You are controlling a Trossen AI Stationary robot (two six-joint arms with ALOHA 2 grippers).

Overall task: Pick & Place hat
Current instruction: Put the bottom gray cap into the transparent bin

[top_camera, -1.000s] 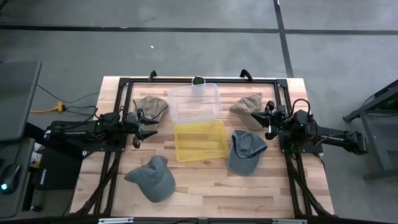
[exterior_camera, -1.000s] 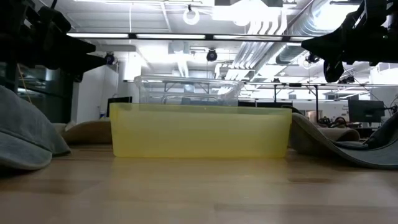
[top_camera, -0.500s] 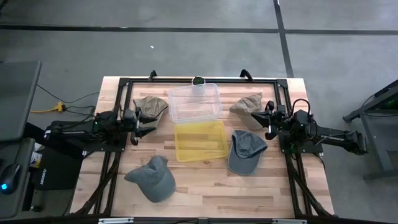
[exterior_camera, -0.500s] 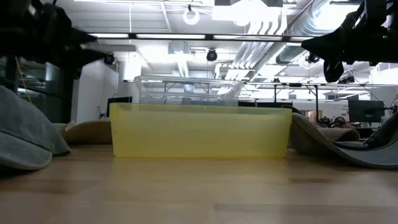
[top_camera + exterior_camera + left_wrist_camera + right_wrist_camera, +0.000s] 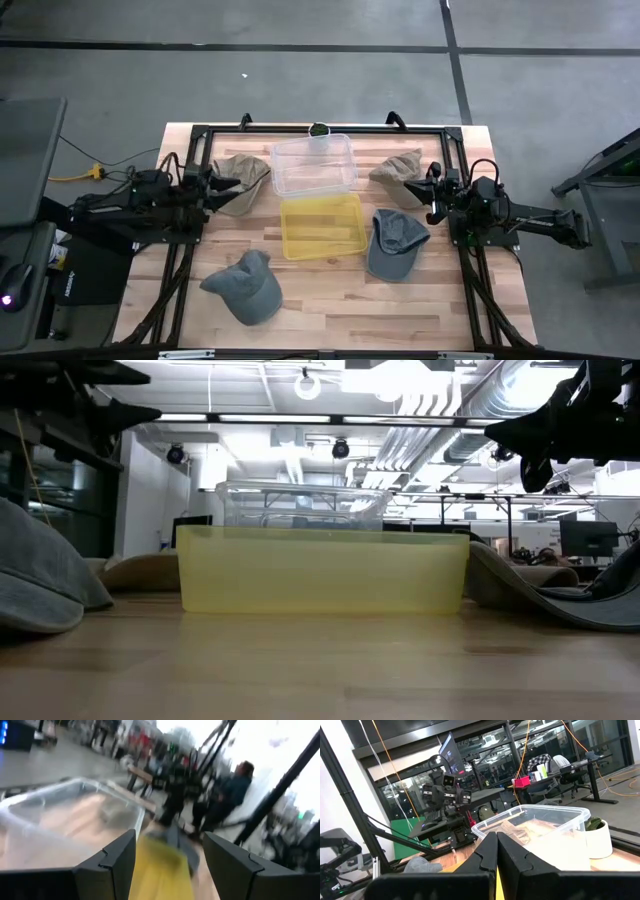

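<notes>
Left claw hangs open and empty over the olive hat; right claw shut.

Olive cap: lay by the clear bin's left side, far left of the table.
Tan cap: lay right of the clear bin.
Grey cap: lay flat, right of the yellow bin.
Grey-green cap: lay near the front-left.
</notes>
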